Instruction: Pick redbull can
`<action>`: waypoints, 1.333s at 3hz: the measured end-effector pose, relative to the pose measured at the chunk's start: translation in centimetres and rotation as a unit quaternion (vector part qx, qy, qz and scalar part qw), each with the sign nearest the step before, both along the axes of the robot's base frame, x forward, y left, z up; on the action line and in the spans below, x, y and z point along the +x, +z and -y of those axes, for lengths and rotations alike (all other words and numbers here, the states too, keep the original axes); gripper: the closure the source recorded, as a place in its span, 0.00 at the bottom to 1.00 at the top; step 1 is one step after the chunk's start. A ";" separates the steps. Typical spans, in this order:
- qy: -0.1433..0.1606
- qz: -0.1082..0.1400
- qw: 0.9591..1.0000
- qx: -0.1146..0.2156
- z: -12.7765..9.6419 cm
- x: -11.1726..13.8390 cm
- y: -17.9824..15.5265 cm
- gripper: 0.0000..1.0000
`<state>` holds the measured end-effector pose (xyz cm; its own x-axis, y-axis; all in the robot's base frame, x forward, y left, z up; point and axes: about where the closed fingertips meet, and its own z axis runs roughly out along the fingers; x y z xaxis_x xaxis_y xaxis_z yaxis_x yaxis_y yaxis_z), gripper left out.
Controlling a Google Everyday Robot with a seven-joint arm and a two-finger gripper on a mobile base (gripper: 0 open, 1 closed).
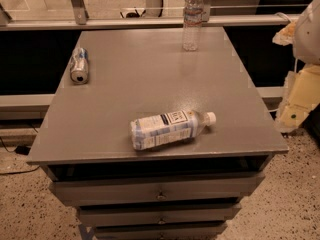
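Observation:
The redbull can [79, 65] lies on its side near the left edge of the grey table top [150, 74], with its shiny round silver end turned toward the camera. My gripper [299, 101] shows as a white and pale yellow shape at the right edge of the view, beside the table's right side. It is far from the can and holds nothing that I can see.
A white-labelled plastic bottle [167, 128] with a white cap lies on its side near the table's front edge. A clear water bottle [192, 19] stands upright at the back. Drawers [160, 194] sit below the top. A metal rail [125, 21] runs behind the table.

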<state>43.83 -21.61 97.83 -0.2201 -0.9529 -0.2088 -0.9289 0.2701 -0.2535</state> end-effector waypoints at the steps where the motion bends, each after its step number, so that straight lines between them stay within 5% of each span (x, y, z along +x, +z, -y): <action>1: 0.000 0.000 1.000 0.000 0.0 0.0 0.0 0.00; 2: 0.028 0.004 1.000 0.014 -1.1 1.3 0.1 0.00; 3: 0.095 0.015 0.994 0.045 -4.6 4.8 -0.6 0.00; 4: 0.176 0.036 0.981 0.071 -9.8 8.6 -1.3 0.00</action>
